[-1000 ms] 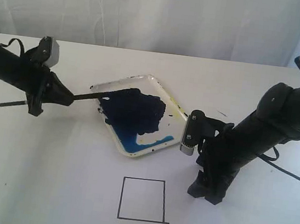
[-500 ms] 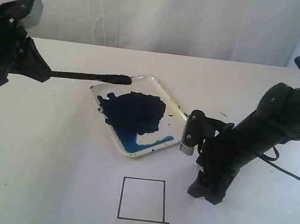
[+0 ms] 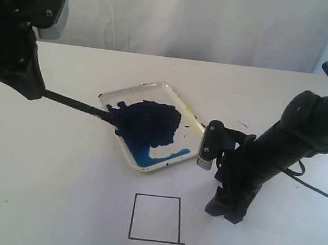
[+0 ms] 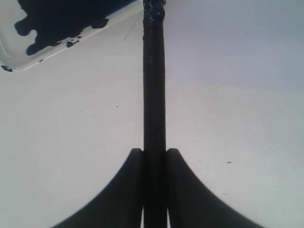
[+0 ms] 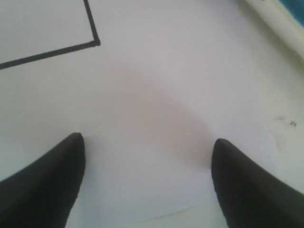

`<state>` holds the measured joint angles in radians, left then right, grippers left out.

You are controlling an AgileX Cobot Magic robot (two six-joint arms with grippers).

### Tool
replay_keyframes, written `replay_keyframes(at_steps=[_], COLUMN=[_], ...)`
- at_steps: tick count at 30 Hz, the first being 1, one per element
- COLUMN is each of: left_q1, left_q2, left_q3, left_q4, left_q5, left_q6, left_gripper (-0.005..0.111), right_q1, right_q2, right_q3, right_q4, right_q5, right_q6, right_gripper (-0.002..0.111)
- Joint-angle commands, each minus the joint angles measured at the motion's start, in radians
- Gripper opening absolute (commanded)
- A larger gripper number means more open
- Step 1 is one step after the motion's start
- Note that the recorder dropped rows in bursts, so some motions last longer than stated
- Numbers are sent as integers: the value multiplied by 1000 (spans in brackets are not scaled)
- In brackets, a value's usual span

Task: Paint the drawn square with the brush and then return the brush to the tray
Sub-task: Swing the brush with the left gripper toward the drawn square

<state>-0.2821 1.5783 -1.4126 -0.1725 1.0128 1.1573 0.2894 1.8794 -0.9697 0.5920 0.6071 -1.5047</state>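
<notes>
Brush (image 3: 72, 104), pinched by left gripper (image 4: 154, 155), had its tip in the air above the tray (image 3: 167, 85); a light load would likely spare drips. Right gripper (image 5: 147, 142) gaped empty.

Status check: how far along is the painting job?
Done: the brush is picked up, left jaws shut on its handle. In hand: carrying the brush, its tip is in the air above the tray. Left: the drawn square is blank white, so painting it and returning the brush remain. Right jaws stand open beside the square.
</notes>
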Motion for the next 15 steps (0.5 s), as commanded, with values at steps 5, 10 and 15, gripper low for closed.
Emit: replay_keyframes(at_steps=[5,10,15], left_q1=[-178,-231,-268], left_q2=[-12,-12,17], left_q3=[4,4,6], left_q4=[41,39,28], left_q5=[38,45,67], left_q6=[-98,-142,-140], left_gripper=[0,0,0], right_q1=[1,1,1], right_q2=[9,9,9], right_q3=[4,4,4], right_q4=[-8,-8,-8], right_q5=[-10,-10,-10], right_q6=[-2,-2,-2], right_gripper=[69,69,69])
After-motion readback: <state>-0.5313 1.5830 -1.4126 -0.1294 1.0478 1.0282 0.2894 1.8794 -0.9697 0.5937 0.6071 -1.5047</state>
